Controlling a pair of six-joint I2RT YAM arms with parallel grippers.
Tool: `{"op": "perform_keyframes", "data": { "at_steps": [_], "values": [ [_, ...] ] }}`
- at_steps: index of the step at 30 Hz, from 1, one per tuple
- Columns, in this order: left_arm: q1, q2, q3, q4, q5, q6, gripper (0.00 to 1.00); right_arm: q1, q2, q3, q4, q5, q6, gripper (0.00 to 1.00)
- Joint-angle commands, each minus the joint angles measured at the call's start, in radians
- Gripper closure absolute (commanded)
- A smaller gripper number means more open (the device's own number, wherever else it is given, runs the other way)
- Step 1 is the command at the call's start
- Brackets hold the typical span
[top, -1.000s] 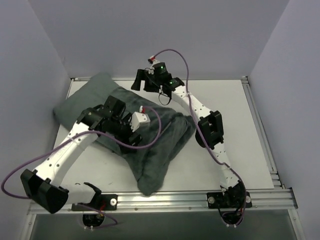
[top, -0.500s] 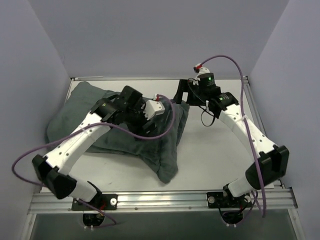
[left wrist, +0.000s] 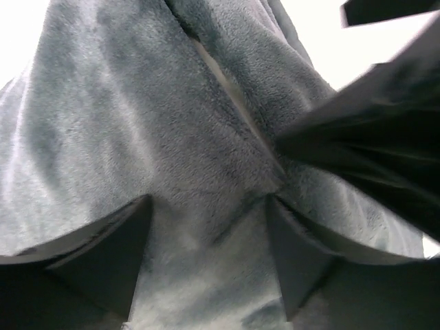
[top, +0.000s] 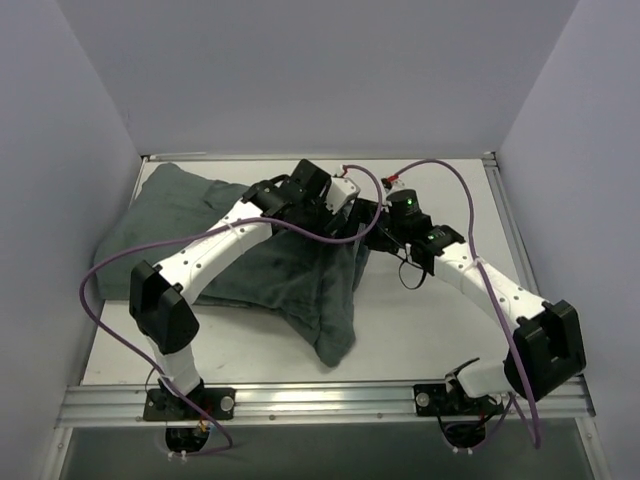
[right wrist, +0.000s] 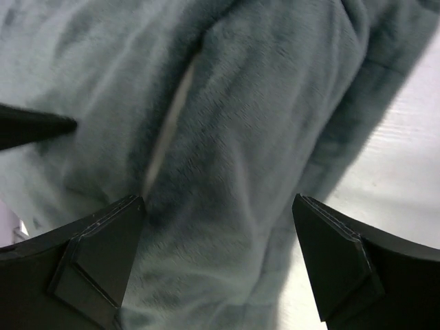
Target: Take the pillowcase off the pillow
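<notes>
The pillowcase (top: 300, 290) hides nearly all the pillow (right wrist: 170, 124).

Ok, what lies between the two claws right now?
A ridge of grey pillowcase, with a pale slit along its fold; both wrist views show it between the open left claw and right claw.

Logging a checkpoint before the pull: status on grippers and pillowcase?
Left gripper open, right gripper open, both at the slit. Plush dark grey-green fabric pillowcase not yet off; sliver of white pillow showing. Nothing blocking.

Dark grey-green pillowcase (top: 265, 285), white table (top: 400, 340)
</notes>
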Motion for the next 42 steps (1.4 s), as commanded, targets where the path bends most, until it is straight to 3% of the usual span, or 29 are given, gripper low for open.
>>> {"op": "perform_keyframes", "data": {
  "at_steps": [1, 2, 5, 6, 7, 8, 9, 13, 20, 22, 26, 27, 28, 29, 33, 34, 36, 42],
  "values": [
    [-0.002, 0.015, -0.001, 0.074, 0.010, -0.057, 0.28, 0.003, 0.042, -0.025, 0.172, -0.045, 0.057, 0.09],
    [0.000, 0.020, -0.002, 0.075, 0.010, -0.057, 0.39, 0.002, 0.046, -0.030, 0.186, -0.045, 0.071, 0.12],
    [0.006, 0.028, -0.013, 0.078, -0.010, -0.055, 0.62, 0.002, 0.066, -0.048, 0.221, -0.046, 0.083, 0.41],
    [0.006, 0.028, -0.021, 0.078, -0.015, -0.055, 0.80, 0.003, 0.080, -0.053, 0.223, -0.046, 0.090, 0.60],
    [0.009, 0.026, -0.024, 0.078, -0.021, -0.055, 0.90, 0.000, 0.086, -0.067, 0.223, -0.045, 0.090, 0.71],
    [0.010, 0.023, -0.027, 0.078, -0.032, -0.057, 0.98, -0.003, 0.099, -0.074, 0.221, -0.043, 0.090, 0.92],
    [0.013, 0.014, -0.030, 0.078, -0.058, -0.058, 0.98, -0.006, 0.100, -0.087, 0.223, -0.042, 0.091, 1.00],
    [0.050, -0.021, -0.050, 0.086, -0.169, -0.048, 0.98, -0.037, 0.076, -0.159, 0.179, -0.028, 0.071, 1.00],
    [0.309, -0.122, -0.131, 0.146, -0.214, 0.038, 0.98, -0.198, -0.070, -0.392, 0.168, -0.054, 0.031, 1.00],
    [0.360, -0.161, -0.163, 0.162, -0.210, 0.069, 0.98, -0.193, -0.062, -0.421, 0.207, -0.068, 0.039, 1.00],
    [0.362, -0.222, -0.219, 0.126, -0.130, 0.138, 0.98, -0.111, 0.028, -0.412, 0.284, -0.098, 0.074, 1.00],
    [0.359, -0.233, -0.214, 0.109, -0.077, 0.139, 0.97, -0.072, 0.045, -0.380, 0.286, -0.089, 0.073, 1.00],
    [0.346, -0.236, -0.206, 0.072, -0.041, 0.146, 0.89, -0.061, 0.065, -0.366, 0.301, -0.089, 0.076, 1.00],
    [0.334, -0.241, -0.197, 0.058, -0.004, 0.165, 0.66, -0.054, 0.103, -0.355, 0.312, -0.100, 0.080, 1.00],
    [0.160, -0.261, -0.131, 0.012, 0.001, 0.230, 0.19, -0.026, 0.175, -0.305, 0.353, -0.153, 0.090, 1.00],
    [0.112, -0.258, -0.087, -0.004, -0.027, 0.238, 0.13, -0.020, 0.180, -0.300, 0.379, -0.164, 0.096, 1.00],
    [-0.006, -0.236, -0.026, -0.028, -0.018, 0.242, 0.05, -0.017, 0.180, -0.305, 0.407, -0.186, 0.117, 1.00],
    [-0.167, -0.102, 0.166, -0.086, 0.045, 0.209, 0.06, -0.023, 0.143, -0.317, 0.412, -0.183, 0.131, 1.00]
  ]
}}
